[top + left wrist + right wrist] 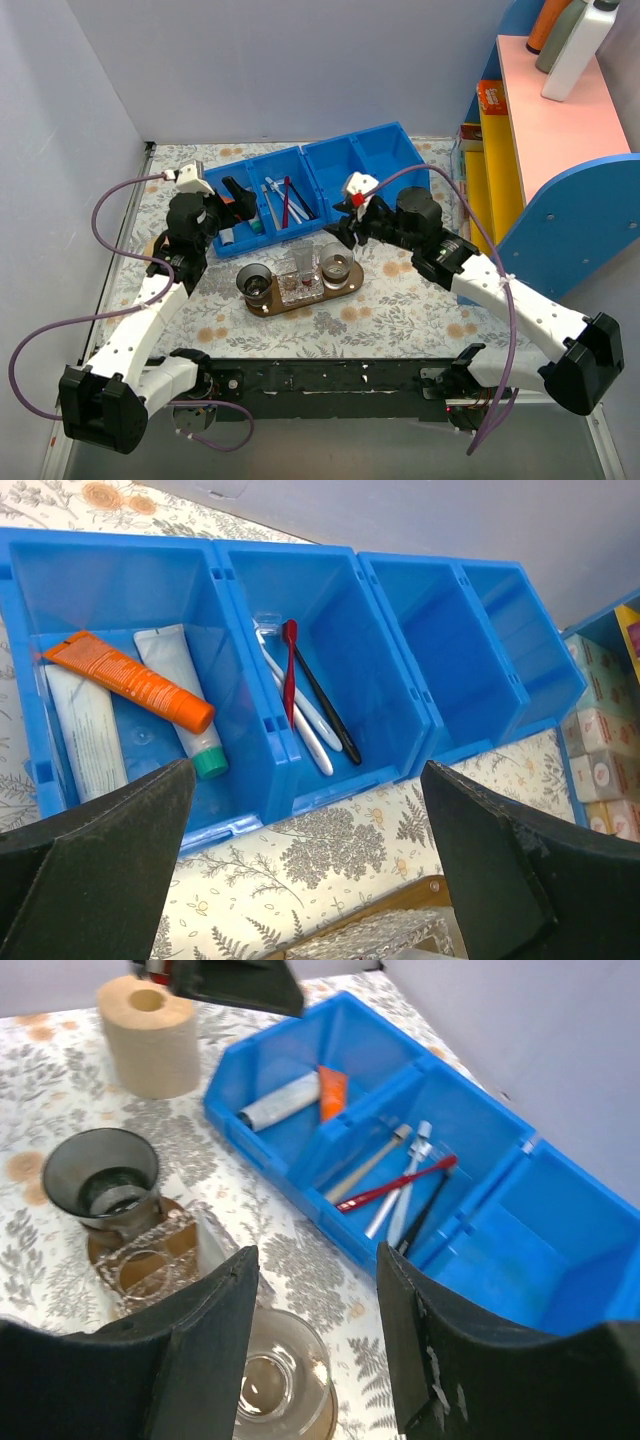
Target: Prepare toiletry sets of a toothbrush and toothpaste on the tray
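Near the blue bins (385,150), the left gripper (305,815) and right gripper (315,1305) hang with fingers spread, empty. The toothbrush (308,738) and toothpaste (85,740) lie in separate bins, off the tray (268,307). The first pick seems to be in hand, and it calls for a descent.

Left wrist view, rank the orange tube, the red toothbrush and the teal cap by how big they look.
1. orange tube
2. red toothbrush, shorter and far thinner
3. teal cap, smallest
Camera distance is similar for all three.

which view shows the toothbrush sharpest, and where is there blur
Left wrist: toothbrush crisp, the near jaws dark and soft. Right wrist: whole frame slightly blurred, worst on the glass cup at the bottom. Top external: even light, toothbrush tiny.
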You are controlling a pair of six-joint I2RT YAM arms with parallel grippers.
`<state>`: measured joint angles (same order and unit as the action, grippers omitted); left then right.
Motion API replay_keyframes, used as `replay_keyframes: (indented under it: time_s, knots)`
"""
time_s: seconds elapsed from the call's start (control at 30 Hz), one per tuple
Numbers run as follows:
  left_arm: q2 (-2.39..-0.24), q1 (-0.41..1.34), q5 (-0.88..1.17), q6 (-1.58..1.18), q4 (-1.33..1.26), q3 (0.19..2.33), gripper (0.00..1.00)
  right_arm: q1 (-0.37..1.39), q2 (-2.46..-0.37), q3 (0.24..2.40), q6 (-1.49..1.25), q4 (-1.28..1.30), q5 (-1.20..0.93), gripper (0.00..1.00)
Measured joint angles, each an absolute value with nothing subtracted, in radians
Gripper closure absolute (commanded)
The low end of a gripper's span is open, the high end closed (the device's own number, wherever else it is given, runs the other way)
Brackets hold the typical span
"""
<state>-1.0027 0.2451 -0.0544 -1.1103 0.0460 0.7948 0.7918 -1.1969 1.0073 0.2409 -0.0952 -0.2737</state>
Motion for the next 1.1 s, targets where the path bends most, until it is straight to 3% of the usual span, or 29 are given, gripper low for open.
replay_keyframes:
  time_s: [0.4,0.57,1.1]
  knots:
    - [-1.109,0.245,-0.178,-1.381,0.181,0.828,0.11,0.667,-1.081,0.897,0.132,-0.102,-0.165,0.42]
    - [-1.191,0.245,-0.201,-1.443,0.206,0.899,0.32,0.667,-0.998,0.86,0.086,-0.078,-0.159,0.43]
    - [-1.421,0.245,-0.364,-1.57,0.36,1.072,0.32,0.667,-0.725,0.796,0.055,0.088,-0.044,0.43]
